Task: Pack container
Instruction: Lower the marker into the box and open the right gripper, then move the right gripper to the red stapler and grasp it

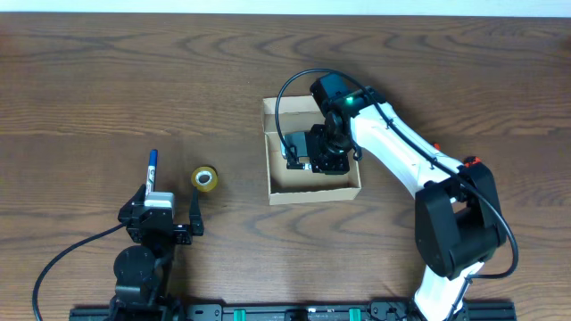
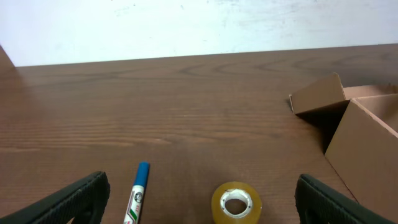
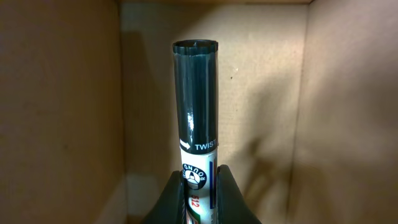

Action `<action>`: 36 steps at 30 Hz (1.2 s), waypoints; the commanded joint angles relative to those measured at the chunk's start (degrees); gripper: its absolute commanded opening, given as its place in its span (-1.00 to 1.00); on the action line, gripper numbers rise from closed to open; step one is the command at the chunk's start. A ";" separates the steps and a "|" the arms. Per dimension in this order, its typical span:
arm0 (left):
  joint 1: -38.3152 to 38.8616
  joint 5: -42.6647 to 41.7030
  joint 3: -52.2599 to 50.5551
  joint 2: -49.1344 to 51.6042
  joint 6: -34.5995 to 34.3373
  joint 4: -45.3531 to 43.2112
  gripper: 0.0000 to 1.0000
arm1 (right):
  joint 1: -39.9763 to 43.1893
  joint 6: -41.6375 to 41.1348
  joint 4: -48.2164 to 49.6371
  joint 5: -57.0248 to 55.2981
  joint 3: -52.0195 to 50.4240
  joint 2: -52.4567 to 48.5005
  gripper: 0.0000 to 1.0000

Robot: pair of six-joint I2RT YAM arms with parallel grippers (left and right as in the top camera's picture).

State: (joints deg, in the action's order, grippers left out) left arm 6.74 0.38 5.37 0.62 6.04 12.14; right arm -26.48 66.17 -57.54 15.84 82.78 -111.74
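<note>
The tan cardboard container (image 1: 314,189) stands open at the table's middle, its flap lid folded back at the far side; its far left corner shows in the left wrist view (image 2: 367,146). My right gripper (image 1: 312,152) is inside the container, shut on a black-capped marker (image 3: 196,118) whose cap points at the box's inner wall (image 3: 267,81). My left gripper (image 1: 161,209) is open and empty at the near left. A blue-capped marker (image 1: 153,169) (image 2: 138,190) and a roll of clear tape (image 1: 205,178) (image 2: 236,202) lie on the table between and just beyond its fingers.
The dark wood table (image 1: 107,80) runs to a white wall at the far edge. The right arm (image 1: 401,152) reaches over the container from the right. A black rail (image 1: 294,312) lies along the near edge.
</note>
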 commanded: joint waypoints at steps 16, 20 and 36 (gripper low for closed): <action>-0.35 0.15 -1.57 -0.37 0.20 0.61 0.91 | 0.57 -10.54 -2.60 2.64 4.76 -1.18 0.12; -0.35 0.15 -1.57 -0.37 0.20 0.61 0.90 | 0.81 -19.43 -10.67 2.60 14.60 1.05 0.35; -0.35 0.17 -1.57 -0.37 0.20 0.61 0.90 | 25.40 -65.37 -15.56 -19.47 28.83 5.99 0.43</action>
State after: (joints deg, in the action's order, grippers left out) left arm 6.74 0.38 5.37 0.62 6.04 12.14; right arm -6.46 11.86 -73.01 -0.16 112.29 -106.28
